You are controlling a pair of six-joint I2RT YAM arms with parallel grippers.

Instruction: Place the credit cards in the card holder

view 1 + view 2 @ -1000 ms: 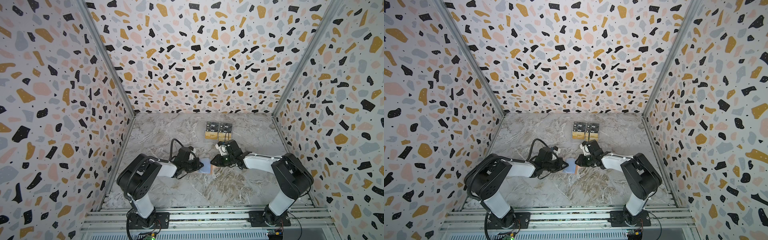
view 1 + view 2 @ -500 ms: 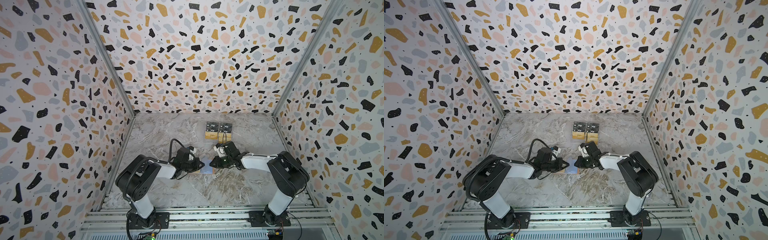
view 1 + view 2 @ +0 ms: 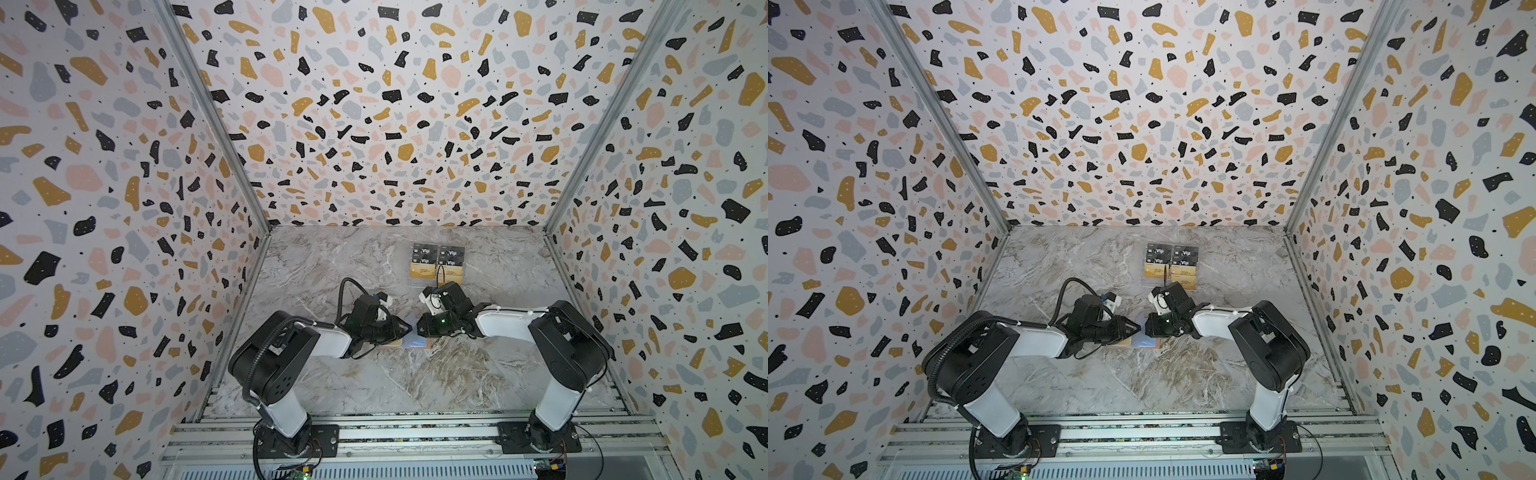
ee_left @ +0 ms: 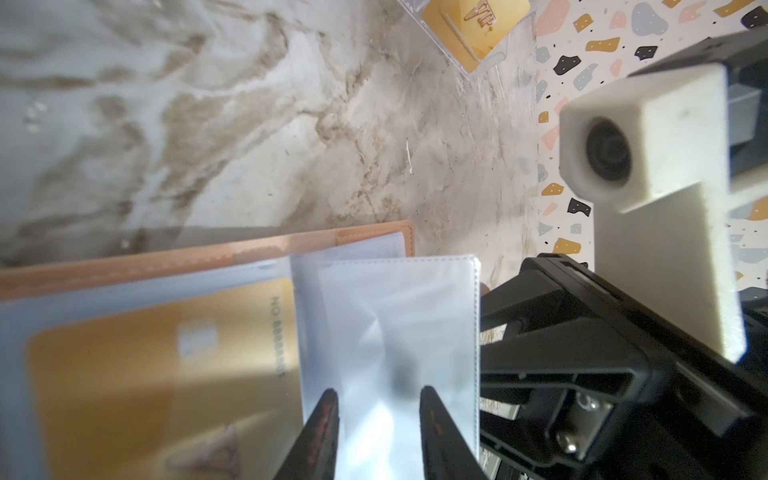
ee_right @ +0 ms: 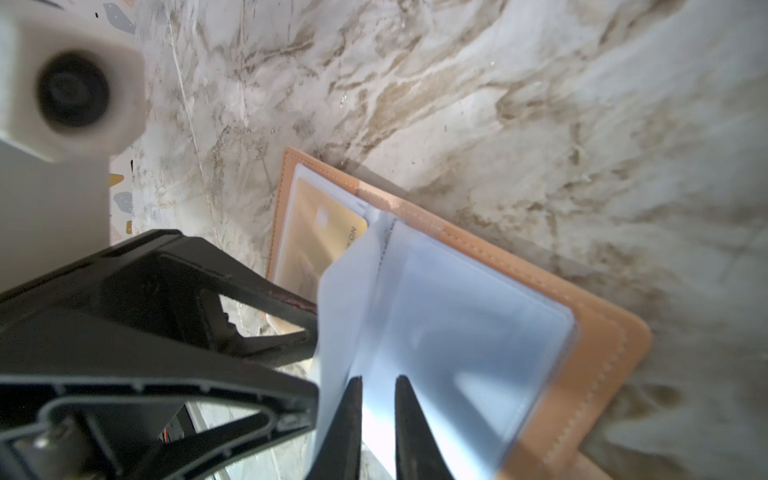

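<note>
The tan card holder (image 3: 415,342) (image 3: 1144,341) lies open on the marble table between both arms. A gold credit card (image 4: 158,374) (image 5: 316,237) sits in one clear sleeve. Another sleeve (image 4: 386,316) (image 5: 345,299) stands raised from the spine. My left gripper (image 4: 378,399) (image 3: 408,329) is open, its fingers both in front of that raised sleeve's face. My right gripper (image 5: 379,386) (image 3: 419,329) faces it from the other side, its jaws a narrow gap apart over the flat sleeves; nothing shows between them. More credit cards (image 3: 436,262) (image 3: 1171,264), black and gold, lie farther back.
The spare cards rest in a clear stand (image 4: 469,50) behind the grippers. Both wrist cameras and gripper bodies crowd close over the holder. Speckled walls enclose the table on three sides, and an aluminium rail (image 3: 415,432) runs along the front.
My left gripper has opened and let go of the raised sleeve. My right gripper has closed a little and moved slightly left towards the holder. The holder has stayed put.
</note>
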